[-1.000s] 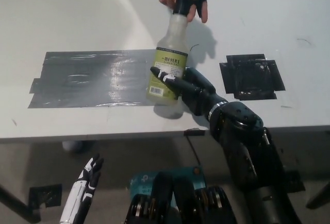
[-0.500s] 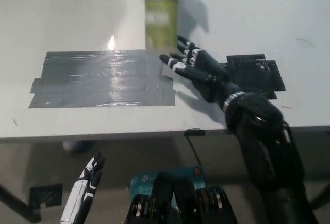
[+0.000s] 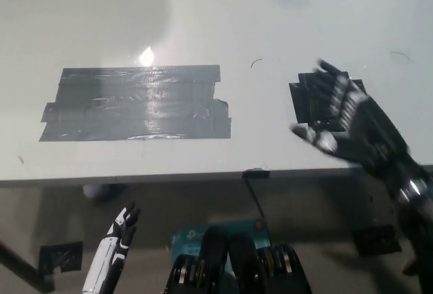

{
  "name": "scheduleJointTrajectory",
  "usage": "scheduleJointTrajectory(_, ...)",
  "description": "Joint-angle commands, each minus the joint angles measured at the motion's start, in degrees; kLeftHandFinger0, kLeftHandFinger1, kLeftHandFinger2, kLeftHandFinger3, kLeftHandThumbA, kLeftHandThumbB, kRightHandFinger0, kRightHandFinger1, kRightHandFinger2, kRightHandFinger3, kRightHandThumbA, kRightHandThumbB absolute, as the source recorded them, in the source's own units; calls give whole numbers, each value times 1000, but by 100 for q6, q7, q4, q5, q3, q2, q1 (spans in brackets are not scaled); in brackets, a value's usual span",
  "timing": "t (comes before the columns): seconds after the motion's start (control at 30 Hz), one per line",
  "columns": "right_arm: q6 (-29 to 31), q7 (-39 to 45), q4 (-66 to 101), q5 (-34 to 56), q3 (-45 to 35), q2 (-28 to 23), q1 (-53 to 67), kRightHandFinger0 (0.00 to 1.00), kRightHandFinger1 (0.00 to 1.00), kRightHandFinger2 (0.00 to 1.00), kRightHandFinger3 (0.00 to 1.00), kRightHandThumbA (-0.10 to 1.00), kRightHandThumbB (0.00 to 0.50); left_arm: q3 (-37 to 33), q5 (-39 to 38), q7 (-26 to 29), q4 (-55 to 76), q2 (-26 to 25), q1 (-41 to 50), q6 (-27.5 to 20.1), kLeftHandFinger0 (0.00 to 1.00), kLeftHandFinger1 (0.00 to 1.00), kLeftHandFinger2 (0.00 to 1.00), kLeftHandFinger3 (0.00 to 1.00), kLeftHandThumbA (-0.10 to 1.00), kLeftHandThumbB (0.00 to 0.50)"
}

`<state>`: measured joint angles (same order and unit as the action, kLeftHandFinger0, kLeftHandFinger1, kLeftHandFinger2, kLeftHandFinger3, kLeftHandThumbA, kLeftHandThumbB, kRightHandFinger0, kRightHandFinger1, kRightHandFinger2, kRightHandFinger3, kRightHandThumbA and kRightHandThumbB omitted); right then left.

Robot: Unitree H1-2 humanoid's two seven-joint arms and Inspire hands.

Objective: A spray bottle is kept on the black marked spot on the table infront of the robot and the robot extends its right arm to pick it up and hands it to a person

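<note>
No spray bottle shows in the head view. My black right hand [image 3: 352, 121] hangs open over the table's near right edge, fingers spread, holding nothing, and partly covers the small black marked spot [image 3: 308, 101]. My white left hand [image 3: 115, 243] rests low at the lower left, below the table edge, fingers apart and empty. No person's hand is in the picture; only a faint shadow lies at the top.
A wide patch of grey tape [image 3: 135, 103] lies on the white table [image 3: 203, 17] left of centre. The table's front edge [image 3: 169, 178] runs across the picture, with floor below it.
The person has taken the bottle away out of the top of the picture. My right hand, open and empty, has drawn back to the right, over the black spot.
</note>
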<state>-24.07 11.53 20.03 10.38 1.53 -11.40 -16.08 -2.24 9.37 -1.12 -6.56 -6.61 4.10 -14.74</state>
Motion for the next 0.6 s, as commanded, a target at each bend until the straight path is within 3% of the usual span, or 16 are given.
scheduleJointTrajectory(0.0,1103,-132,1053,-309,-232,-87,843,1000,1000,1000,1000,941,468,15,-145,-19,25,-26,-15,-216,1000,1000,1000,1000,1000,346)
scheduleJointTrajectory(0.03,1248,-195,1062,-416,-231,-36,997,1000,1000,1000,1000,945,469,10,-146,-24,12,-30,-11,-227,1000,1000,1000,1000,1000,345)
scheduleJointTrajectory(0.07,1435,-213,1024,-409,-248,23,1213,1000,1000,1000,1000,938,429,-6,-146,-29,-5,-20,-6,-236,1000,1000,1000,1000,1000,344)
scheduleJointTrajectory(0.1,1602,-246,958,-439,-249,82,1392,1000,1000,1000,1000,944,424,-15,-145,-34,-15,-19,-18,-243,1000,1000,1000,1000,1000,344)
scheduleJointTrajectory(0.2,1844,-341,748,-615,-198,187,1649,1000,1000,1000,1000,987,452,-14,-127,-20,-53,-38,-66,-283,1000,1000,1000,1000,1000,345)
scheduleJointTrajectory(0.33,2150,-386,368,-769,-104,320,2125,1000,1000,1000,1000,945,407,-28,-117,-15,-56,-47,77,-353,1000,1000,1000,1000,1000,339)
scheduleJointTrajectory(0.47,2515,-440,-438,-805,-58,485,2392,1000,1000,1000,1000,914,434,-51,-148,-41,-56,-34,131,-355,1000,1000,1000,1000,1000,338)
scheduleJointTrajectory(0.57,2834,-497,-1226,-1005,4,520,2346,1000,1000,1000,1000,897,391,-70,-156,-46,-42,-14,179,-356,1000,1000,1000,1000,1000,319)
